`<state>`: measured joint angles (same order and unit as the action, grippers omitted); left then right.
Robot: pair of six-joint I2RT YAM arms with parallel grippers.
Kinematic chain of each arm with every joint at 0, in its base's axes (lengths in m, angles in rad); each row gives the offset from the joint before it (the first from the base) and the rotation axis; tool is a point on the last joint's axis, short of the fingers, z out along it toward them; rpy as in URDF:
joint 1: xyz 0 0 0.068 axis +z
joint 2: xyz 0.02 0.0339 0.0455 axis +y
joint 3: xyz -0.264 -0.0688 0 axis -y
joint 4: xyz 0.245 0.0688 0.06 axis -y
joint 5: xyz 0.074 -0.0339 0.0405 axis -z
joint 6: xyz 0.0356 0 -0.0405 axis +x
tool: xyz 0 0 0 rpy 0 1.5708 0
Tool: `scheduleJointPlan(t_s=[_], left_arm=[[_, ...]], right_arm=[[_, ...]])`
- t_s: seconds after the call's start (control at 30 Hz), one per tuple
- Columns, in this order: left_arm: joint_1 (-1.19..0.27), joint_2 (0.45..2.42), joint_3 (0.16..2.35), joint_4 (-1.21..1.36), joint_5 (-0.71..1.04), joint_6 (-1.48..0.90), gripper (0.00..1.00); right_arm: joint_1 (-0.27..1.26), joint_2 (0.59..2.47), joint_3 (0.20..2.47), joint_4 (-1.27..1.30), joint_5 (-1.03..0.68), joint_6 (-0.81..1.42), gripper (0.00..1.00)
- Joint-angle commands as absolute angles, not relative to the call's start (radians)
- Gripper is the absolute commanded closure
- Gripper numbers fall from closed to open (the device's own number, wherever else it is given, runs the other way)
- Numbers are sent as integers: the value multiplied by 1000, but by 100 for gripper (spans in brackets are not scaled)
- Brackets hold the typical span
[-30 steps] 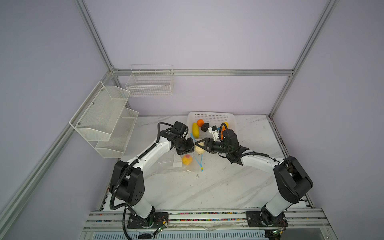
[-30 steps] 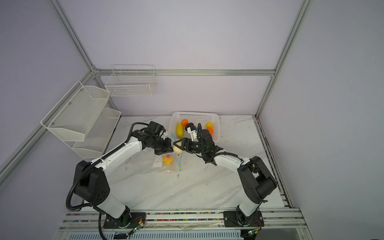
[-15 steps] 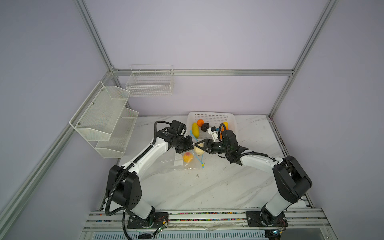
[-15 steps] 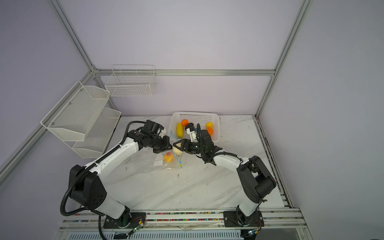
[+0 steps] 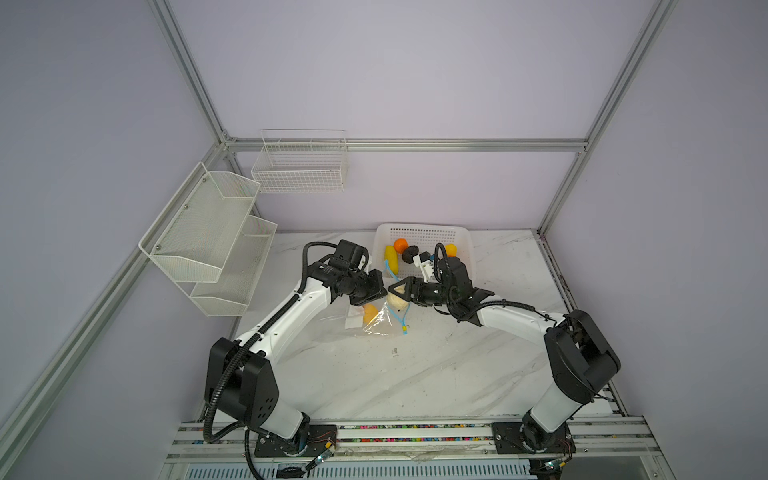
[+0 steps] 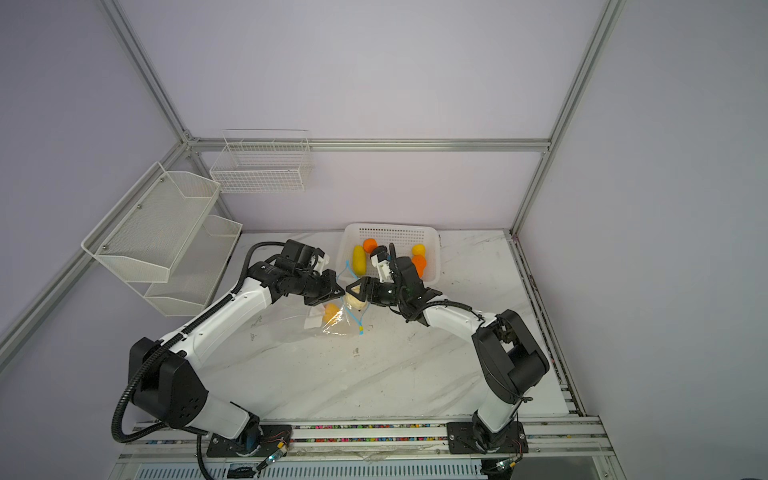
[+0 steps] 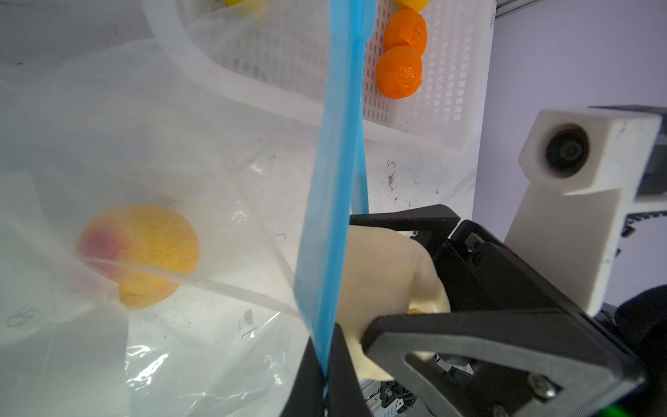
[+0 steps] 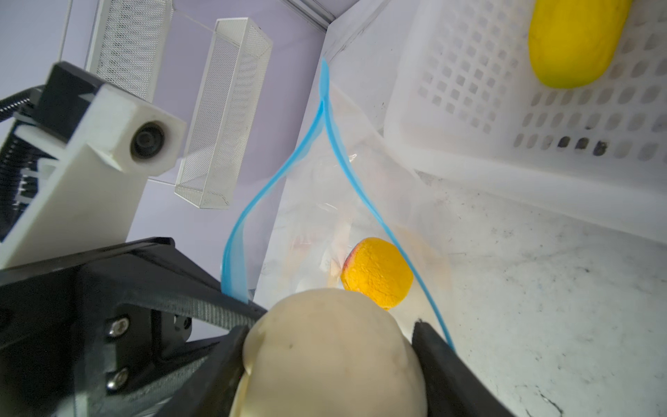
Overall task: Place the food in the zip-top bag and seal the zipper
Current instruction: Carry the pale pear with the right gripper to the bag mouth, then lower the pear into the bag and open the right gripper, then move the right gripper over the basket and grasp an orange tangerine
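**Both jaws occupied**

The left gripper (image 7: 325, 382) was clenched on the light-blue zipper (image 7: 335, 144), holding the clear, crinkly zip-top bag (image 5: 376, 326) open on the table (image 5: 415, 374). A yellow-red fruit (image 7: 140, 252) lay inside. The right gripper (image 8: 328, 343) grasped the cream ball (image 8: 325, 364) at, perhaps just inside, its mouth.

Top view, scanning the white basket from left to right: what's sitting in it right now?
long yellow piece → orange ball → black lump → yellow round. The right arm covers part of the basket, so more may lie behind it.
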<state>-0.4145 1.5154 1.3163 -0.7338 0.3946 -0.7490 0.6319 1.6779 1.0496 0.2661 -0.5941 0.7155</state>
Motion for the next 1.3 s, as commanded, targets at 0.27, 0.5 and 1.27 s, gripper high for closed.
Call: scheduleJointPlan(t_s=[0.27,0.5,1.27], left_arm=[[-409,1451,1274,-688,424,-769,100],[-409,1453,1269,-684,418,-764,100],[-382,1477,1282,-702,416,-739,100]], right_arm=[[650,1694,1087,223,-569,681,25],[655,1684,1094,225,-577,673,17],[648,1514,1132,58,-520,578,18]])
